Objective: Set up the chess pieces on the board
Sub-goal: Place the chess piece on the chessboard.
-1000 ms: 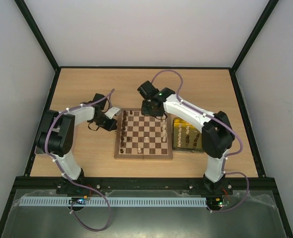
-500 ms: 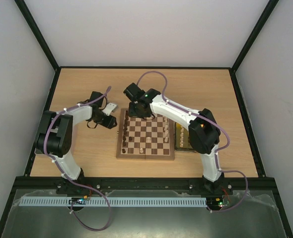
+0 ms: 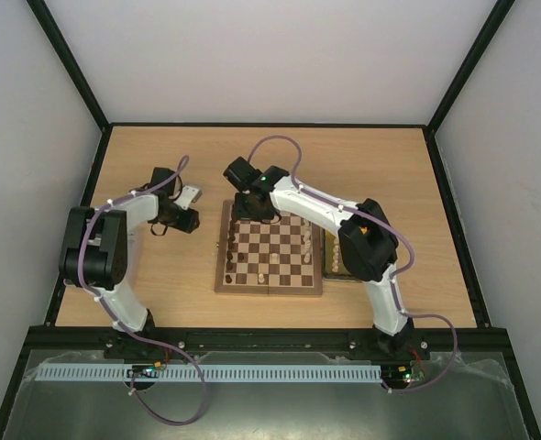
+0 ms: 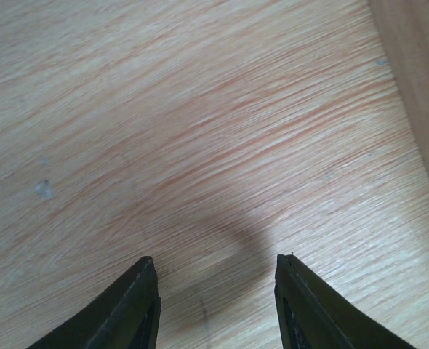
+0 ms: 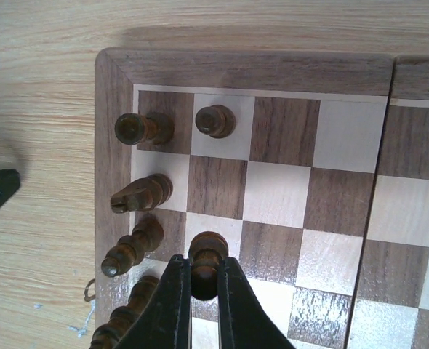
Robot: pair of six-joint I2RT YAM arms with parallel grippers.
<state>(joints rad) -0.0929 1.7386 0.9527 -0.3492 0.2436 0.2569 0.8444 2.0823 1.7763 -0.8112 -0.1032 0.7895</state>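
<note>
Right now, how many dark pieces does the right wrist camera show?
6 dark pieces: four down one edge of the board, one beside the corner, one under the right gripper. Others may be off-frame.

Bright, even light from above; soft shadow under left gripper [image 4: 214,260] on table [image 4: 163,87]; top cam sharp, wrist pics bit soft at fingers [image 4: 127,313]

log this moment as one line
right gripper shut above dark brown wooden chess piece on checked wooden board | left gripper open over wood-grain table
</note>
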